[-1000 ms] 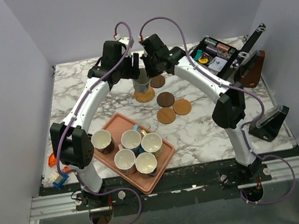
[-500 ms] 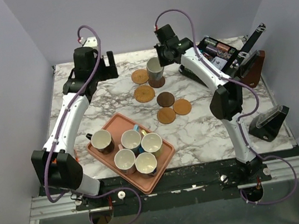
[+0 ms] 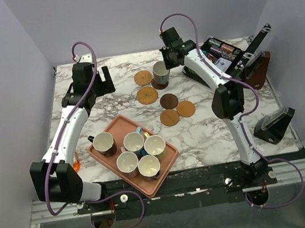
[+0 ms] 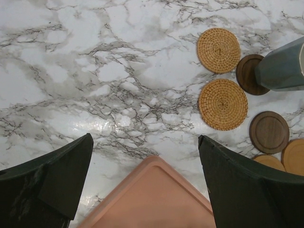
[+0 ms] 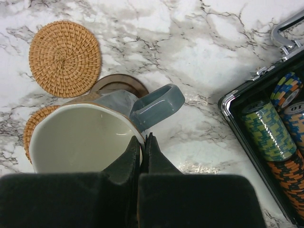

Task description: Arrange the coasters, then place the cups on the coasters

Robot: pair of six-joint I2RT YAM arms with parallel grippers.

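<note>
Right wrist view: clamped on the rim of the grey-green cup point(image 5: 80, 137) just beside its handle, with the right fingers point(image 5: 128, 159) pressed narrow against the cup wall. Held over a dark brown coaster point(image 5: 118, 81), next to two woven coasters point(image 5: 64, 58); resting or lifted, cannot tell. Off to the right, an open case of poker chips point(image 5: 273, 128). Left wrist view: spread wide over the marble tabletop point(image 4: 95, 71), with the left fingers point(image 4: 52, 175) gripping nothing, above the far corner of the pink tray point(image 4: 152, 199). Top external: five more cups point(image 3: 134, 142) standing in that tray, three other coasters point(image 3: 169, 100) lying clustered and uncovered near the tabletop's middle.
</note>
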